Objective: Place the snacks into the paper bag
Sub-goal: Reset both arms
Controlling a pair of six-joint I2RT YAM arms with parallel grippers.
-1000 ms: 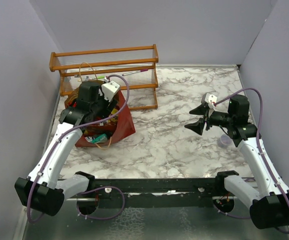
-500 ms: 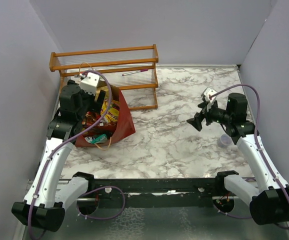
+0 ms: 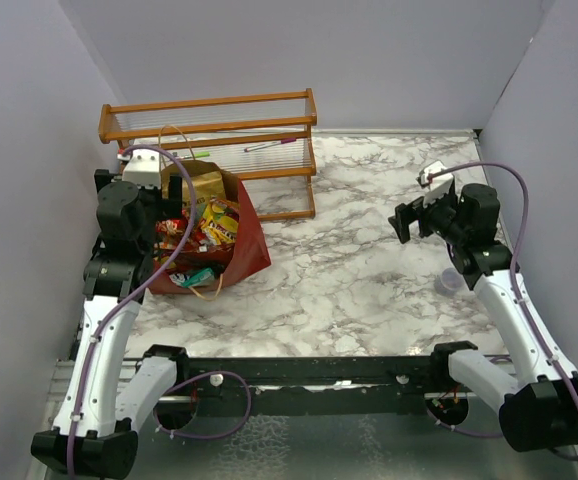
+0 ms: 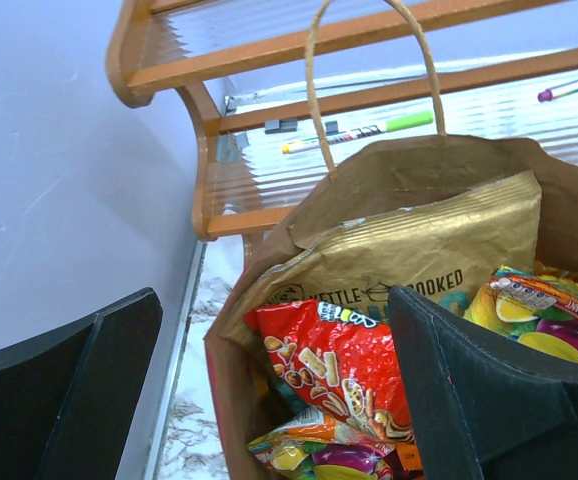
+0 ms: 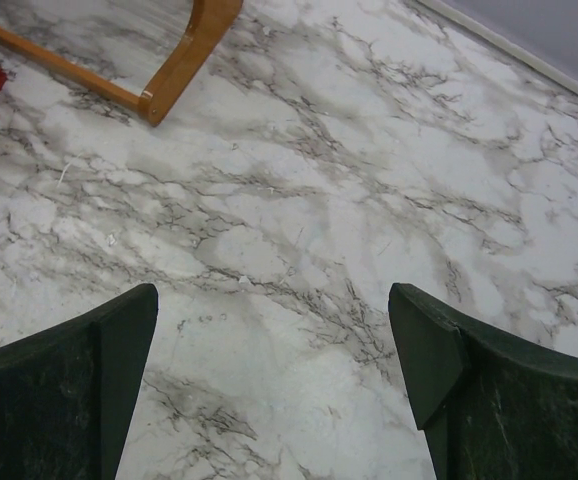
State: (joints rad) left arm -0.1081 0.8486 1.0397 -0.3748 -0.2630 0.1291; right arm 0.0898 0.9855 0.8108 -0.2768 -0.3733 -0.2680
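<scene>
My left gripper (image 4: 274, 385) hovers over the paper bag (image 4: 389, 170), jaws spread wide and empty. The bag stands at the table's left, just in front of the wooden rack (image 3: 209, 130), with the snacks (image 4: 334, 355) inside. My right gripper (image 5: 274, 370), equally agape, holds nothing above the marble table (image 5: 299, 200).

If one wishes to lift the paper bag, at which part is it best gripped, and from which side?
Probably the far string handle: it stands upright as a loop above the rim of the paper bag, clear of the snacks. Come from above and close across the top of the loop.
</scene>
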